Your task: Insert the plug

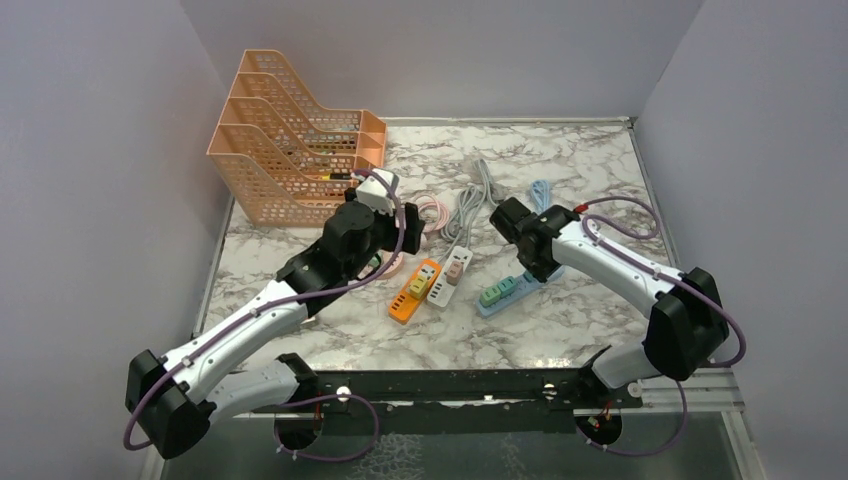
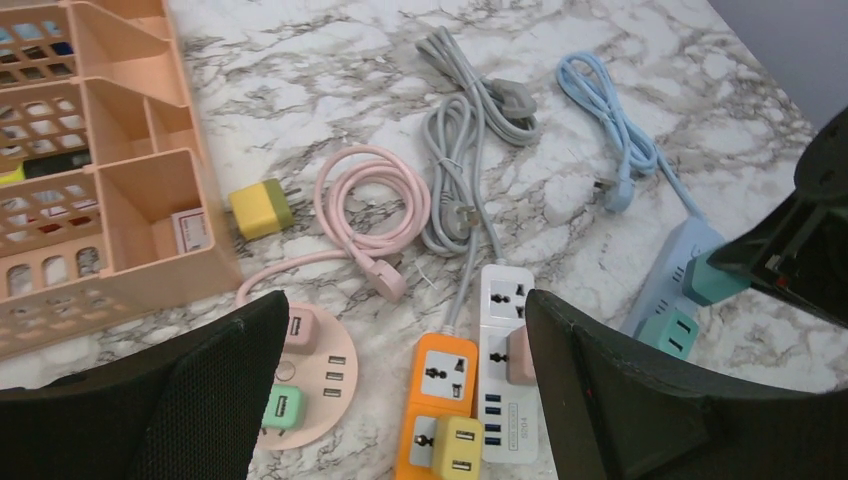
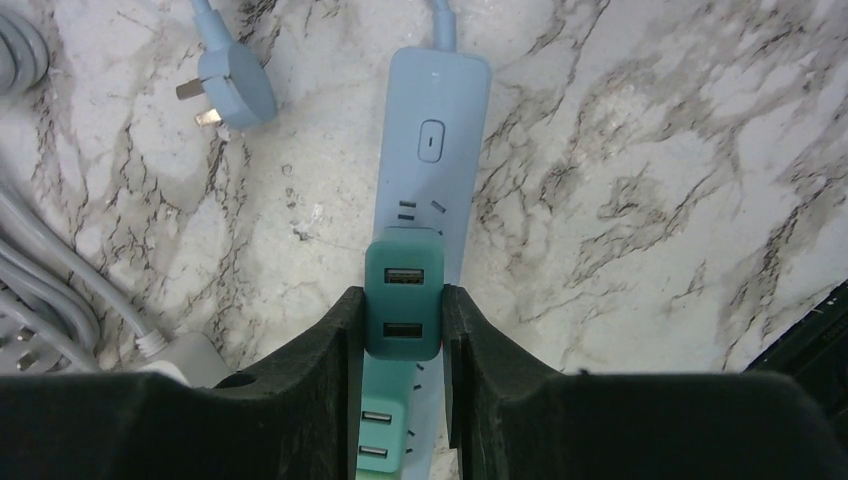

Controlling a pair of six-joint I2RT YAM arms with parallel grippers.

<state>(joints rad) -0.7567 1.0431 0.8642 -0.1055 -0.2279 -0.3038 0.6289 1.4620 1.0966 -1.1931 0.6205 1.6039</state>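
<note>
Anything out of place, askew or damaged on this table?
Nothing is damaged or spilled. One yellow-green adapter lies loose on its side, unplugged, beside the orange organizer. The right tool grips the dark teal adapter squarely over the blue strip.

Your dark teal, square plastic USB charger plug (image 3: 403, 295) sits clamped between the fingers of the right gripper (image 3: 403, 303), its two USB ports facing up. It stands over the pale blue, flat plastic power strip (image 3: 437, 120). You cannot tell if its pins are seated. The strip runs straight ahead of the fingertips, with open socket holes and the switch button just beyond the plug.
</note>
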